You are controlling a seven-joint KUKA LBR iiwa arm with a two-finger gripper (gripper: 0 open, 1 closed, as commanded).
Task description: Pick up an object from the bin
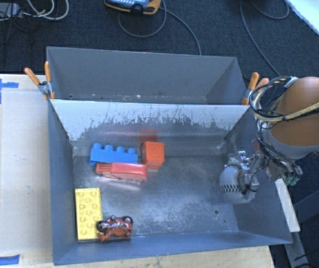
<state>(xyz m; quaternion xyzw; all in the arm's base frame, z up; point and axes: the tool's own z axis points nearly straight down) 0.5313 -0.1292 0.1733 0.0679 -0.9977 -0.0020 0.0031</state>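
The bin (143,77) is looking plain grey all over, with pale scratchy streaks running down its back wall and whitish speckling dusting the floor. The building brick (113,152) is showing bright blue, the cube (153,153) is glowing orange, and the flat block (121,171) is coming across reddish-pink. The studded plate (88,214) is looking solid yellow, the little toy motorcycle (115,229) is showing red with black bits. The gripper (233,184) is looking silvery grey, the wrist cover (299,113) is reading orange-brown, and black and yellow cables (271,102) are looping over it.
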